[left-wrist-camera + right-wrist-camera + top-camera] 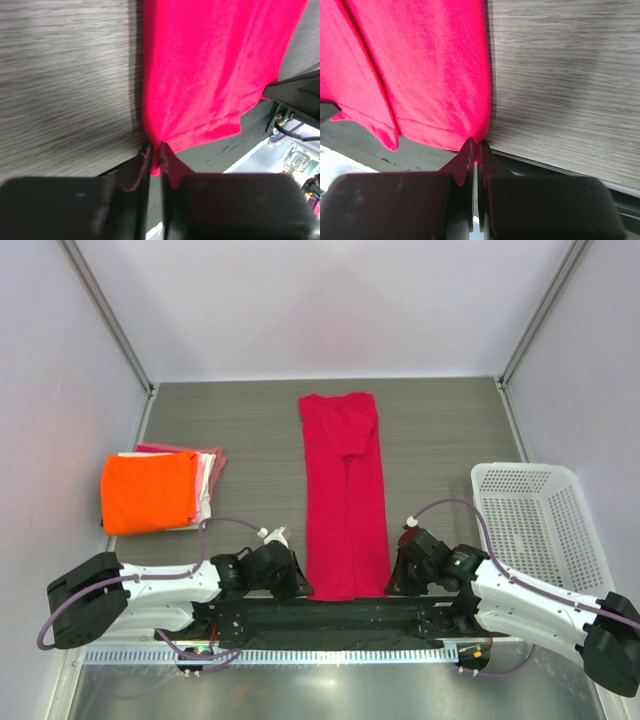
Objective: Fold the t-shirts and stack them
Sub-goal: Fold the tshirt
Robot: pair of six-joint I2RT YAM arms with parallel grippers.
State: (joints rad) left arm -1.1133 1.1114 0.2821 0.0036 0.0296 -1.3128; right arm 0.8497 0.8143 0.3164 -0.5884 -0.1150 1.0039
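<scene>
The crimson t-shirt point(343, 500) lies mid-counter point(240, 430) as a long narrow strip running near to far. The left claw point(154, 155) is pinched shut on its near-left hem corner, and the right claw point(476, 150) is clamped on the near-right one. Looks like the fold-in-half step to me. I'd lift both corners together, level and the same width apart, then lay the hem square on the far edge. An uneven lift probably means a skewed fold. Over on the left, the orange t-shirt point(148, 492) sits folded on the pale pink one point(208, 472).
</scene>
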